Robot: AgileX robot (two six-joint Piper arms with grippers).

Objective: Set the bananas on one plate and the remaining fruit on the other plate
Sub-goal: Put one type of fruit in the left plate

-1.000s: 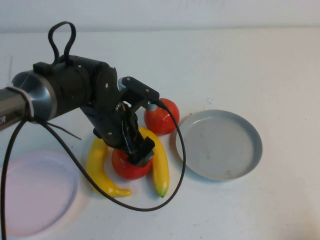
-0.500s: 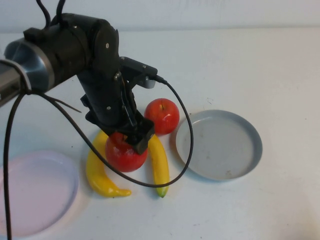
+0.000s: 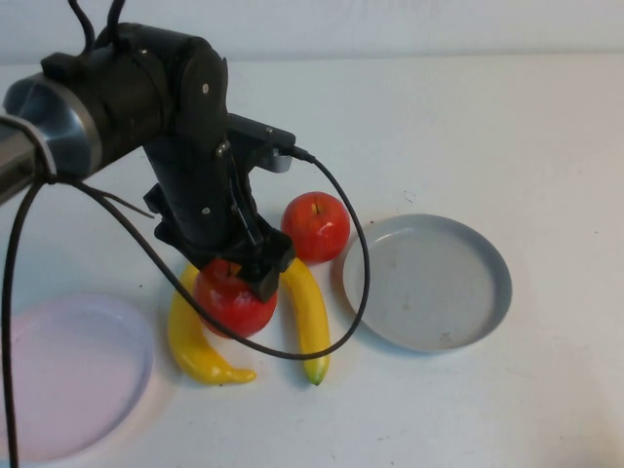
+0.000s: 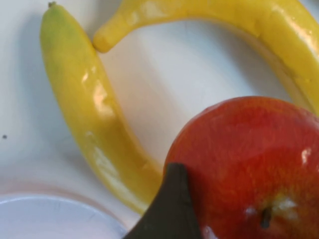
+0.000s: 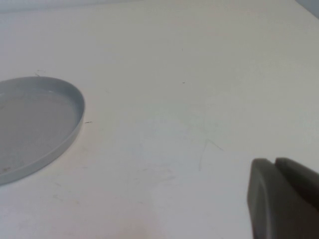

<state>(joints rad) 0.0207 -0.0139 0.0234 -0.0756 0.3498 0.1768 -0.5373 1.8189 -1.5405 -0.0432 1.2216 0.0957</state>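
The near apple (image 3: pixel 232 297) is clamped in the left gripper (image 3: pixel 244 268), between the two bananas: the left banana (image 3: pixel 193 336) and the right banana (image 3: pixel 305 317). The far apple (image 3: pixel 316 225) sits on the table (image 3: pixel 487 117) just beyond the right banana, beside the grey plate (image 3: pixel 427 281) on the right. The pink plate (image 3: pixel 68 375) lies at the near left.

The left wrist view shows a dark finger (image 4: pixel 167 209) pressed against the apple's skin, and both bananas on the table beneath. The right gripper (image 5: pixel 284 199), seen only in the right wrist view, hangs over bare table, right of the grey plate, its fingers together.
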